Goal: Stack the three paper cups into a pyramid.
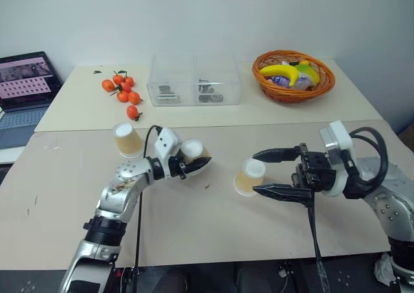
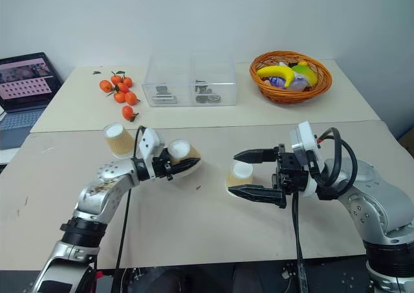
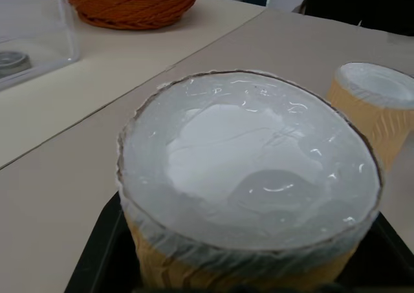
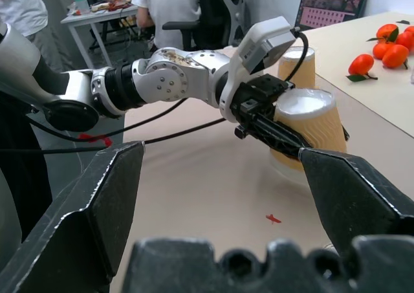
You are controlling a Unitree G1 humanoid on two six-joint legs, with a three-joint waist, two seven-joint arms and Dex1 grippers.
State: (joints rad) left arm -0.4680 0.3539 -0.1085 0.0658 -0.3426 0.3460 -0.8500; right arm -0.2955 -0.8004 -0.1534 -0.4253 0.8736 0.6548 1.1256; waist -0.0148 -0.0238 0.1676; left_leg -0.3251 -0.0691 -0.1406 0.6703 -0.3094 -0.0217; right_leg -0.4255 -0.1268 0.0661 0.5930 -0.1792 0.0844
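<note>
A plain white wall (image 1: pixel 207 15) closes the far side at twelve o'clock. Two beige tables (image 1: pixel 213 209) stand butted edge to edge, the far one (image 1: pixel 84 105) against the wall. At ten o'clock an open laptop (image 1: pixel 26 89) sits on a lower surface. The right wrist view shows a seated person (image 4: pixel 165 5) at a desk (image 4: pixel 97 15).

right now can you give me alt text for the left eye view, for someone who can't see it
The left gripper is shut on a paper cup held above a beige table, while the right gripper, open, brackets a second upside-down cup. A third cup stands upside down at left; behind are oranges, a clear box, a fruit basket and a laptop.
</note>
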